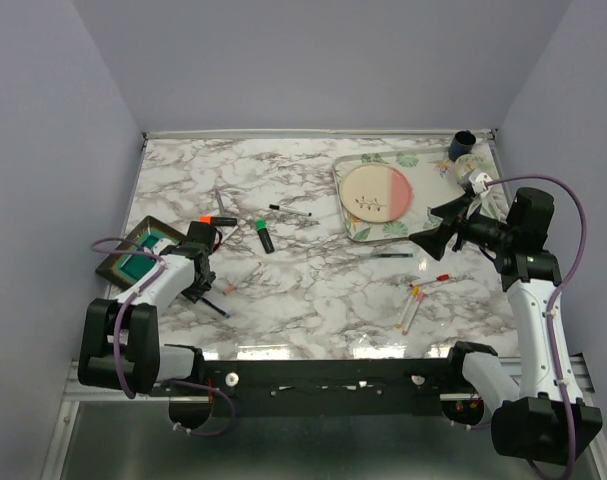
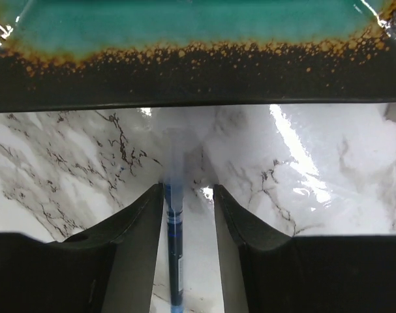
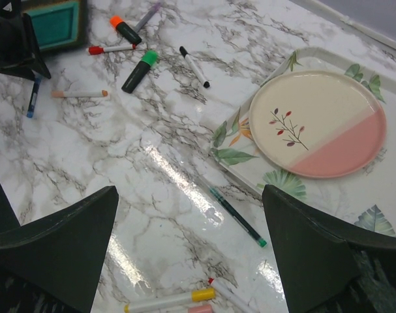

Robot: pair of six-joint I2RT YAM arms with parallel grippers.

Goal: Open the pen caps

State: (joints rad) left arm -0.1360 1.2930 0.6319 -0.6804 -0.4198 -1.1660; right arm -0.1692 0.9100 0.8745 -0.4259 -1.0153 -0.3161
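A slim blue pen (image 2: 174, 261) lies on the marble between the fingers of my left gripper (image 2: 188, 195). The left finger touches it and a gap remains at the right finger. Its pale cap (image 2: 177, 160) points toward the teal dish and looks blurred. From above, the same pen (image 1: 218, 308) pokes out below my left gripper (image 1: 197, 280). My right gripper (image 3: 190, 192) hangs wide open and empty above a green pen (image 3: 237, 217). Orange-capped (image 3: 124, 29) and green-capped (image 3: 139, 70) highlighters, a red pen (image 3: 113, 49) and a pink pen (image 3: 80, 94) lie nearby.
A teal dish with a dark rim (image 2: 184, 85) stands just beyond the left fingers. A leaf-print tray (image 1: 348, 175) holding a pink and cream plate (image 1: 376, 193) and a dark cup sits at the back right. A yellow-capped, a pink-capped and a red-capped pen lie front right.
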